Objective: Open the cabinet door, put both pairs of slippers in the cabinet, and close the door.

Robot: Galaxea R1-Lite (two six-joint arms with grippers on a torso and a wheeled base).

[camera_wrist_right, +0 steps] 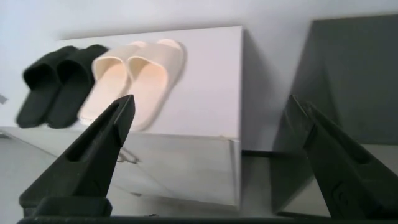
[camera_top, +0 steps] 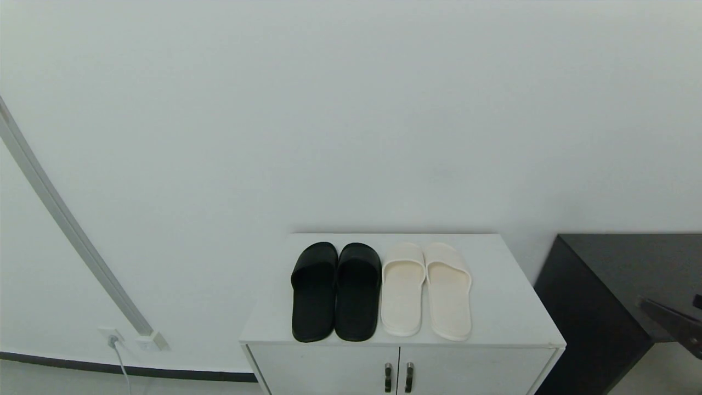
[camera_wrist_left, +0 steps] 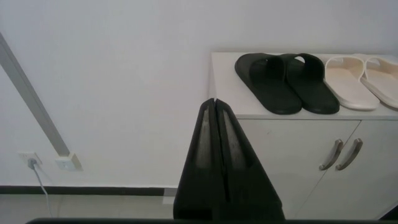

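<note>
Cabinet (camera_top: pixel 510 312): white and low, set against the wall; both doors shut, so opening not yet begun.
Door handles (camera_top: pixel 388 377): two slim upright metal bars, just beside each other where the doors meet; rigid, likely good for a firm pinch across one bar, then a pull along the door's arc.
Black slippers (camera_top: pixel 335 291): on the cabinet top, left half, the pair touching, toes toward the wall; probably light and rubbery, flexible in the sole, firmer at the strap.
Cream slippers (camera_top: pixel 426 288): just beside the black pair, on the right half of the top, facing the same way; likely light, soft foam, apt to fold if pinched at the heel.
Hold for slippers: best guess, across the strap, or over the two touching inner edges to lift a pair at once; smooth sole rims may slip.
Left gripper (camera_wrist_left: pixel 215 106): fingers pressed together on nothing, off to the left of the cabinet, well apart from the handles.
Right gripper (camera_wrist_right: pixel 211 106): fingers spread wide, empty, off the cabinet's right front, near the dark unit.
Dark unit (camera_top: pixel 614 274): black furniture just right of the cabinet; could crowd the right door's swing.
</note>
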